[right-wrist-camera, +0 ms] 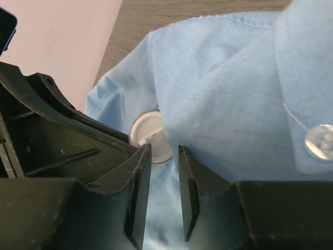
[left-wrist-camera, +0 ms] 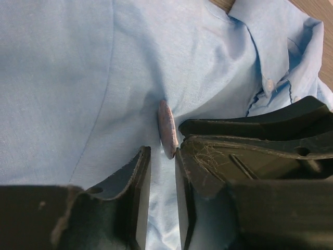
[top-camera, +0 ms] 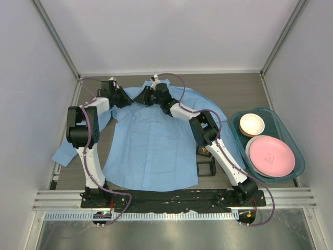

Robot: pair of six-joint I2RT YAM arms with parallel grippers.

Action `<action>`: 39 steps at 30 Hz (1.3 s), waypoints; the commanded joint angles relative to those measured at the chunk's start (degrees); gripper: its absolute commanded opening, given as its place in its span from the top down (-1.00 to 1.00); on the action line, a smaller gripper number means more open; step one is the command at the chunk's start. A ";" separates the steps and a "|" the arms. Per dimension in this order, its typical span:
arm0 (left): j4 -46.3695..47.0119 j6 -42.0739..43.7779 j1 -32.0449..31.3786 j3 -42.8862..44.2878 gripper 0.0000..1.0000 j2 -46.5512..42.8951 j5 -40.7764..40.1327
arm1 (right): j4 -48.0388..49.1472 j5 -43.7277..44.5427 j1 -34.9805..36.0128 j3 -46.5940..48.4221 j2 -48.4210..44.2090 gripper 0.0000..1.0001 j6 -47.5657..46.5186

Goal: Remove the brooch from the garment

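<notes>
Left hand (left-wrist-camera: pixel 162 152) released: scuffed black fingers (left-wrist-camera: pixel 140 192) slightly apart, tips just short of the brooch (left-wrist-camera: pixel 167 129). Right hand (right-wrist-camera: pixel 163 149) likewise parted, clamping nothing, its tips at the brooch's other face. The brooch is a thin disc, dull pinkish-grey on edge, pale and smooth on the flat, set in a pucker of the shirt (top-camera: pixel 151 146) beside the collar. Shirt: light blue, fine weave, spread on the wood counter (top-camera: pixel 244 91). Wood shows beyond the collar; a teal tray (top-camera: pixel 278 125) lies at the right edge.

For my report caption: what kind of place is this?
Probably a robot test cell: white walls enclose a wooden table, with left arm and right arm mounted on a rail.
</notes>
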 commanded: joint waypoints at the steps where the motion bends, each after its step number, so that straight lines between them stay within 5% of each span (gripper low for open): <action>1: 4.21 -2.09 0.95 -0.88 0.36 0.71 1.75 | 0.59 1.51 0.31 2.27 -0.17 0.34 0.51; 14: 8.34 -2.62 0.95 -1.24 -0.04 0.71 0.35 | 0.15 2.13 1.36 2.54 -0.17 0.49 -1.15; 30: 8.17 -3.23 2.97 0.52 0.14 1.94 -2.21 | -0.11 2.39 1.54 3.06 0.10 0.54 -1.33; 39: 9.57 -4.73 3.15 2.63 -0.05 4.40 0.43 | -0.11 2.74 1.63 4.21 0.71 0.54 -1.24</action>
